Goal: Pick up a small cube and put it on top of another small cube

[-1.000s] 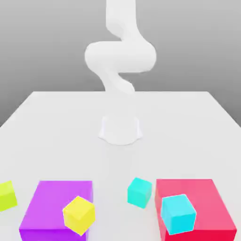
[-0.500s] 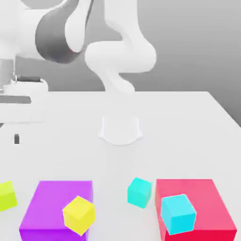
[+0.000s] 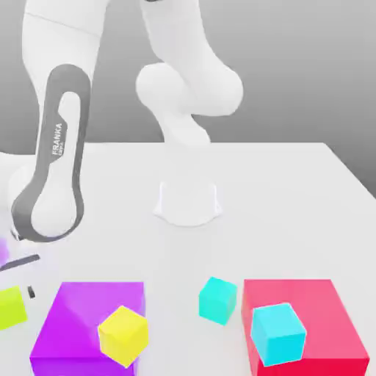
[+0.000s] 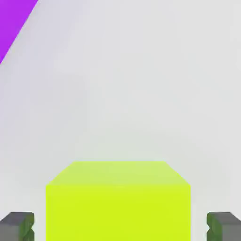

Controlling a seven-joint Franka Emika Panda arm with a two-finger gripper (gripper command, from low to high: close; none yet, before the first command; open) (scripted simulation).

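Note:
A small lime-green cube [image 3: 11, 307] sits on the white table at the exterior view's far left. In the hand view this lime cube [image 4: 117, 200] lies between my two dark fingertips [image 4: 18, 226], with a gap showing on each side. My gripper [image 4: 120, 227] is open and straddles the cube without touching it. One dark fingertip [image 3: 31, 291] shows just beside the cube in the exterior view. A small yellow cube [image 3: 123, 335] rests on the purple block. On the bare table lies a small teal cube [image 3: 218, 299], and a cyan cube [image 3: 277, 334] sits on the red block.
A large purple block [image 3: 73, 308] stands just to the right of the lime cube in the exterior view, and its corner [image 4: 12, 19] shows in the hand view. Front right is a large red block [image 3: 327, 305]. The arm's base [image 3: 188, 202] stands mid-table.
The arm has swung in and come down at the exterior view's left, bringing the hand low over the lime cube. None of the cubes has moved.

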